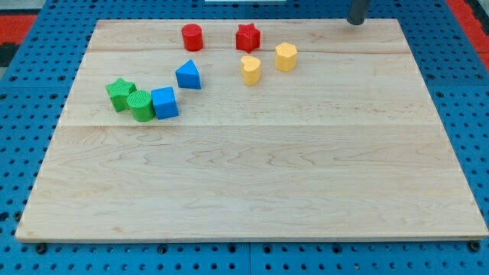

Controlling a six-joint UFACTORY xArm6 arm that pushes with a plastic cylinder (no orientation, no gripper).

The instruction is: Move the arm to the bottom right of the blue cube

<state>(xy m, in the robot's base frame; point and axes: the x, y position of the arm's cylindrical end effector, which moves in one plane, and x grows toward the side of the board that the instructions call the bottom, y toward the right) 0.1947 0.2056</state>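
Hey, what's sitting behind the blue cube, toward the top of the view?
Just behind the blue cube is the blue triangle, then the red cylinder. The wood directly behind its base is bare. My tip is far off, top right.

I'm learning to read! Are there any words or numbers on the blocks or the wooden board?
None: no words, numbers or signs show anywhere.
The wooden board is bare wood.
The blue cube and the other coloured blocks are plain.
My tip carries no label.

**Table layout**

Blue cube (165, 102) touches green cylinder (140, 105) on its left; green star (120, 94) beyond. Blue triangle (188, 75) up-right. Red cylinder (192, 37), red star (247, 36) top. My tip (356, 22) top right edge, well apart.
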